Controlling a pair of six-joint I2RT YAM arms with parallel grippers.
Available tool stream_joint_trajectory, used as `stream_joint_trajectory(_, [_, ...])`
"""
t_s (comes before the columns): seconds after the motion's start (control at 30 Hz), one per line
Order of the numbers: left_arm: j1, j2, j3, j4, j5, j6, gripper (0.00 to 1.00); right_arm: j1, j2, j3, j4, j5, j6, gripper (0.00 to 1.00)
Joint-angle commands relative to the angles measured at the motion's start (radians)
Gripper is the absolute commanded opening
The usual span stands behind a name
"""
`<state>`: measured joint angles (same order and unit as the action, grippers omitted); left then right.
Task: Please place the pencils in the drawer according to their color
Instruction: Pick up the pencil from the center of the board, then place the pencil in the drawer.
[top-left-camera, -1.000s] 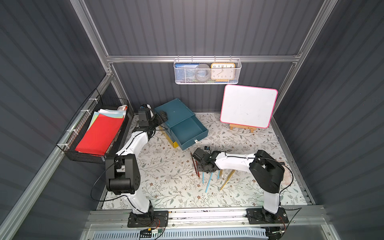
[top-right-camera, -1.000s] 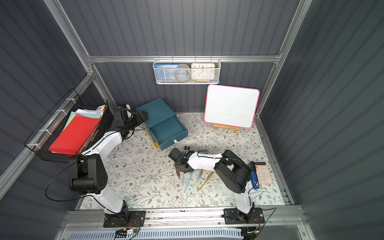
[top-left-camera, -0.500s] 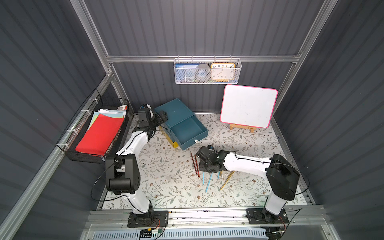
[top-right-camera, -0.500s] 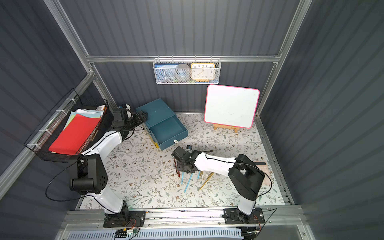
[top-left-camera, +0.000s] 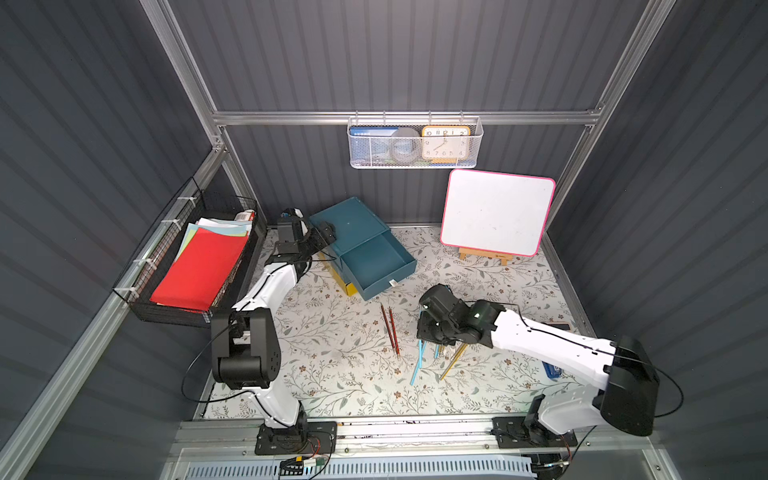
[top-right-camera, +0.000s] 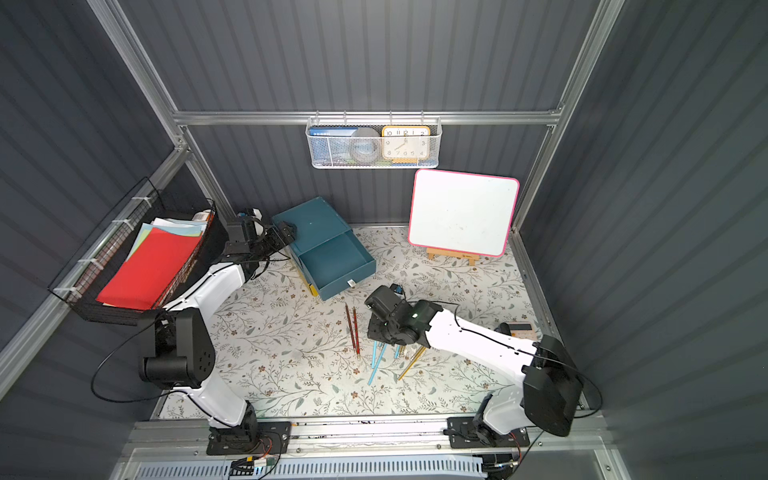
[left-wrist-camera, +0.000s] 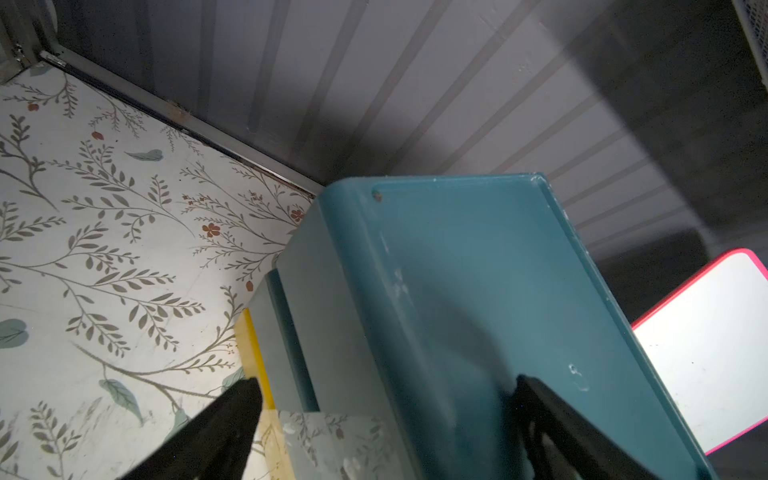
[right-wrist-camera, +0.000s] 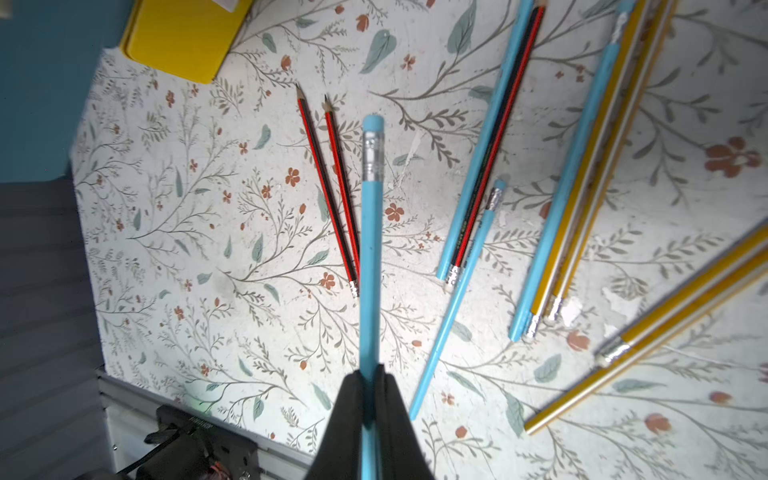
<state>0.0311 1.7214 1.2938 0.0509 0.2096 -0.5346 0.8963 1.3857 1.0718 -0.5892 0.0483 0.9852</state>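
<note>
In both top views, the drawer unit (top-left-camera: 353, 222) stands against the back wall with its drawer (top-left-camera: 376, 262) pulled out. You have bare tabletop (top-left-camera: 332, 374) in front of it. Two red-and-black pencils (top-left-camera: 390, 328) lie just in front of the drawer. The clock (top-right-camera: 405, 143) above the unit reads 10, 11, 12, 2.

In the left wrist view, your left gripper (left-wrist-camera: 386, 386) is spread wide across the unit's top edge.

In the right wrist view, your right gripper (right-wrist-camera: 370, 374) clamps a light blue pencil (right-wrist-camera: 371, 249). Loose blue and gold pencils (right-wrist-camera: 582, 187) lie farther from the unit than the red-and-black pair. Their print is too small to read.
</note>
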Motion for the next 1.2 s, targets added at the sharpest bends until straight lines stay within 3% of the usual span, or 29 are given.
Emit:
stream_joint_trajectory(0.0, [-0.013,-0.010,-0.021,-0.023,0.017,-0.001,1.00,-0.011,-0.059,0.015,-0.087,0.011,-0.016,0.00])
stream_joint_trajectory(0.13, [-0.013,-0.009,-0.021,-0.022,0.014,-0.001,1.00,-0.022,-0.114,0.062,-0.089,0.016,-0.022,0.00])
stream_joint_trajectory(0.3, [-0.015,-0.002,-0.020,-0.019,0.014,-0.005,1.00,-0.050,-0.076,0.187,-0.076,-0.046,-0.041,0.00])
stream_joint_trajectory(0.73, [-0.022,0.010,-0.010,-0.017,0.005,-0.002,1.00,-0.092,0.224,0.529,0.082,-0.225,0.027,0.00])
stream_joint_trajectory(1.17, [-0.022,0.008,-0.016,-0.014,0.008,0.000,1.00,-0.141,0.382,0.615,0.240,-0.285,0.200,0.00])
